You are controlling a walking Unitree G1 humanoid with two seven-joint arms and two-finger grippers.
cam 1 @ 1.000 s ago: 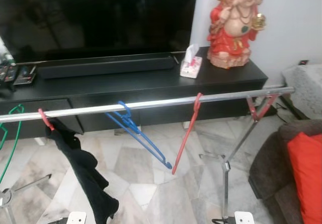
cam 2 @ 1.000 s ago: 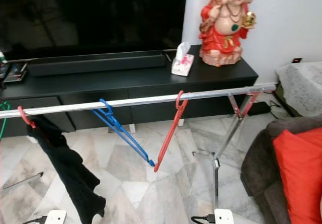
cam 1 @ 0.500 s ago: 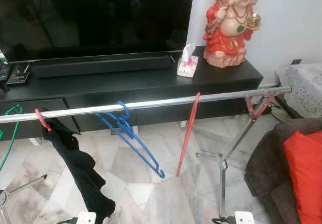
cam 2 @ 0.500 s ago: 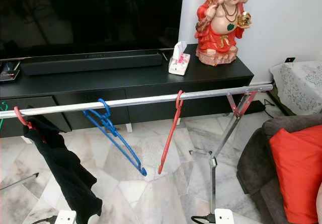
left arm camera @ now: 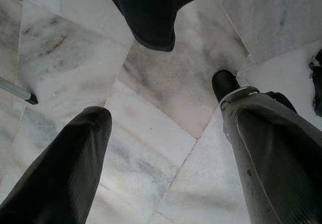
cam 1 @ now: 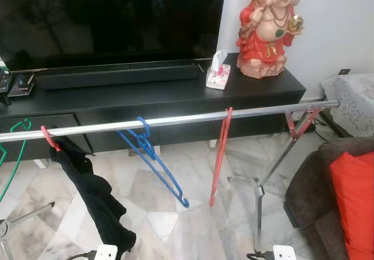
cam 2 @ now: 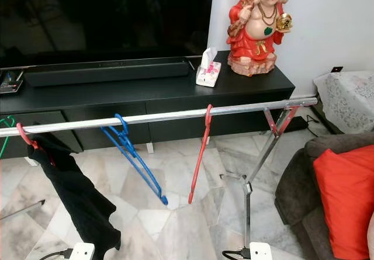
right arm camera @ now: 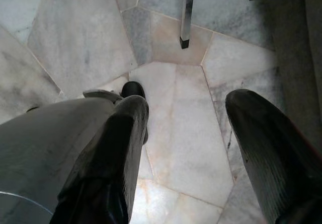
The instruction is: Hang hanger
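A silver rail (cam 1: pixel 175 120) runs across in front of me. On it a red hanger (cam 1: pixel 220 155) hangs nearly straight down, right of the middle. A blue hanger (cam 1: pixel 153 160) hangs slanted to its left. Further left a red hook (cam 1: pixel 49 138) carries a black garment (cam 1: pixel 96 198), and a green hanger (cam 1: pixel 14 155) sits at the left edge. My left gripper (left arm camera: pixel 163 108) is open and empty low over the marble floor, in front of the garment's hem (left arm camera: pixel 151 12). The right gripper (right arm camera: pixel 188 103) is also open and empty, near a rack foot (right arm camera: pixel 185 12).
Behind the rail stands a black TV console (cam 1: pixel 146 99) with a TV (cam 1: pixel 111 20), a soundbar (cam 1: pixel 117 75), a tissue box (cam 1: pixel 220 76) and a red statue (cam 1: pixel 269 29). A dark sofa with a red cushion (cam 1: pixel 353 196) is at right. The rack's crossed legs (cam 1: pixel 274 166) stand by it.
The red hanger has swung from a slant to nearly vertical, and the blue hanger has swayed. The head camera shifted a little a second ago. Both grippers stay low.
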